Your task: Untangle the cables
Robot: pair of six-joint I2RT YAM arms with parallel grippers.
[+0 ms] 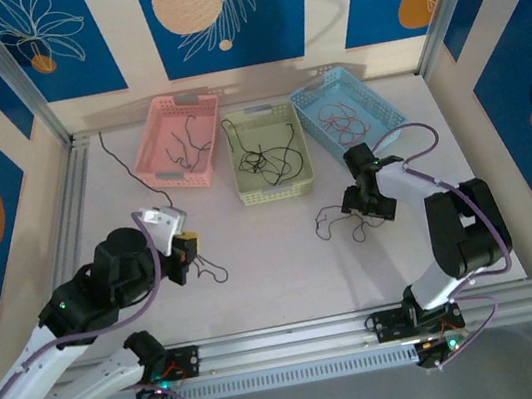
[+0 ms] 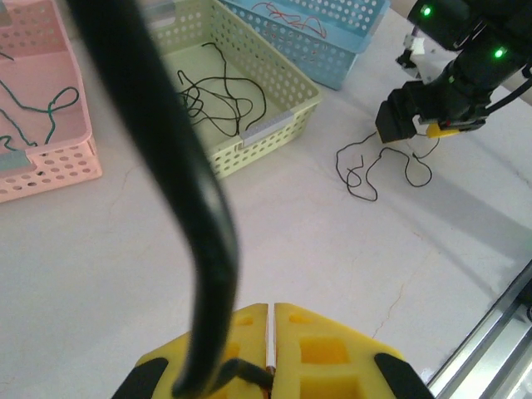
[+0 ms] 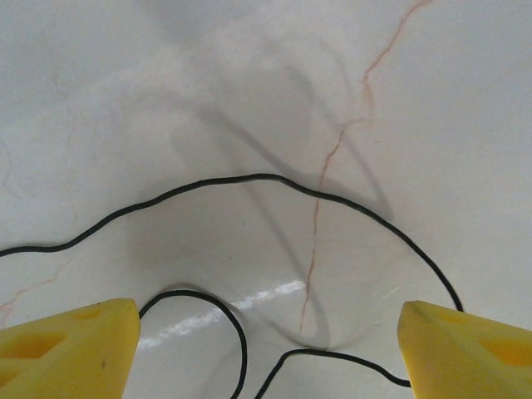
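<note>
I am viewing a white table (image 1: 277, 269) showing thin reddish veins. At 11 o'clock a pink basket (image 1: 197, 178) is carrying teal strands (image 2: 51, 106), at 12 a pale green basket (image 1: 275, 192) black strands (image 2: 195, 100), at 1 a light blue basket (image 1: 372, 97) reddish-brown strands (image 1: 338, 123). A black cable (image 3: 266, 176) is lying at 4 o'clock. Blue wall panels (image 1: 287, 14) are displaying white leaf outlines and orange discs. Yellow pads (image 3: 66, 345) are capping my left gripper (image 2: 272, 349) and right gripper (image 3: 266, 357).

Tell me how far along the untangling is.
Done: strands already lie in the pink basket, green basket and blue basket. In hand: the left fingers are shut on a black cable; the right fingers stand open over a second black cable. Left: those two.
</note>
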